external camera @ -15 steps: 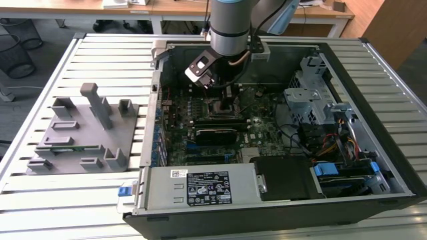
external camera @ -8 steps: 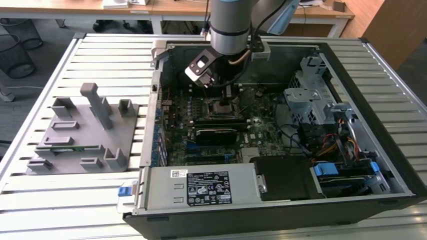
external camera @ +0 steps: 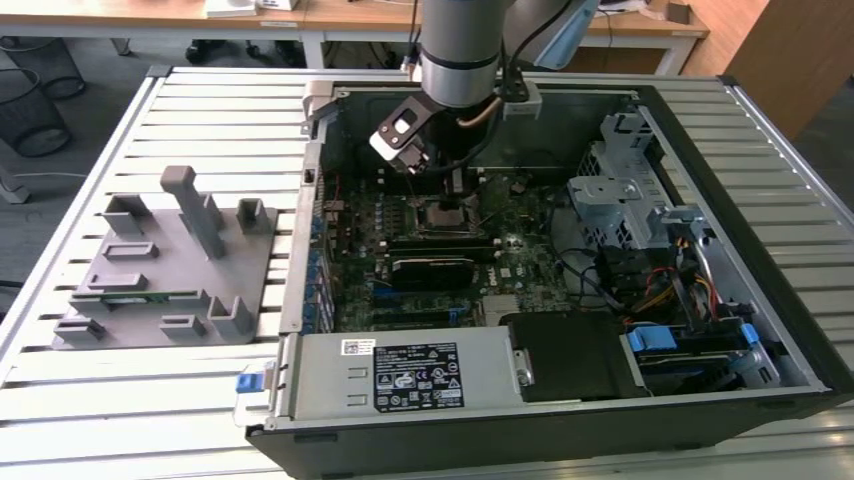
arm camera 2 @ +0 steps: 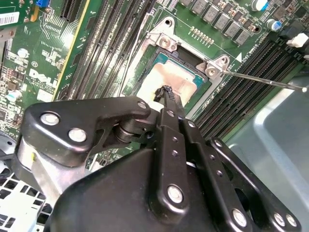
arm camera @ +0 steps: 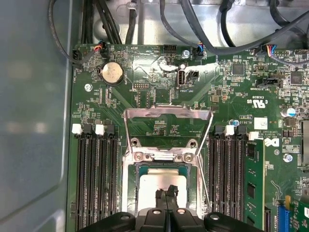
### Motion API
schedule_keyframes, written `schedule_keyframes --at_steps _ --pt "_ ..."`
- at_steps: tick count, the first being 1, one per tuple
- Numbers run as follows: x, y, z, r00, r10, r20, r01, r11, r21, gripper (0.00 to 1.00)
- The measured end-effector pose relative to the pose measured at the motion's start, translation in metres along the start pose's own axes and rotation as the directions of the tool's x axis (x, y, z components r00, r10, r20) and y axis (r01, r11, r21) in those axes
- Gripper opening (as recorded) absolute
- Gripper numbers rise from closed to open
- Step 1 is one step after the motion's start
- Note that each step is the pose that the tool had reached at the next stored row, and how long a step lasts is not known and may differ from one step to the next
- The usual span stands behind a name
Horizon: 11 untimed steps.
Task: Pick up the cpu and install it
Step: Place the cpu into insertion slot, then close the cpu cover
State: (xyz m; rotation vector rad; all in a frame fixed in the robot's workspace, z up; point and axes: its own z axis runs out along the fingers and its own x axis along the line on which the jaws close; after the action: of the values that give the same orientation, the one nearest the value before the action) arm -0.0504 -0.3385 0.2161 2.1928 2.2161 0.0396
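The cpu (arm camera: 150, 187) lies flat in the open motherboard socket, its silvery top (arm camera 2: 182, 81) framed by a thin dark green rim. The socket's metal load plate (arm camera: 167, 113) stands raised behind it, and the thin lever (arm camera 2: 266, 81) sticks out to the side. My gripper (arm camera: 166, 192) hangs straight over the chip with its two black fingers pressed together, tips (arm camera 2: 167, 92) at or just above the chip's top. Nothing is between the fingers. In the exterior view the gripper (external camera: 451, 196) reaches down into the open case over the socket (external camera: 447, 214).
Memory slots (arm camera: 94, 174) flank the socket on both sides, with a green stick (arm camera: 253, 179) in one. Cables (arm camera: 227, 29) run along the case wall. A drive cage (external camera: 617, 200) and power supply (external camera: 400, 375) crowd the case. A grey fixture (external camera: 160, 265) sits at the exterior view's left.
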Motion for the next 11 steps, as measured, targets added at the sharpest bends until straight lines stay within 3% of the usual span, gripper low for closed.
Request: schedule_keyframes --at_steps 11 --pt "0.0000 0.0001 -0.0035 1.0000 0.000 0.0000 0.000 1.0000 0.0000 0.11"
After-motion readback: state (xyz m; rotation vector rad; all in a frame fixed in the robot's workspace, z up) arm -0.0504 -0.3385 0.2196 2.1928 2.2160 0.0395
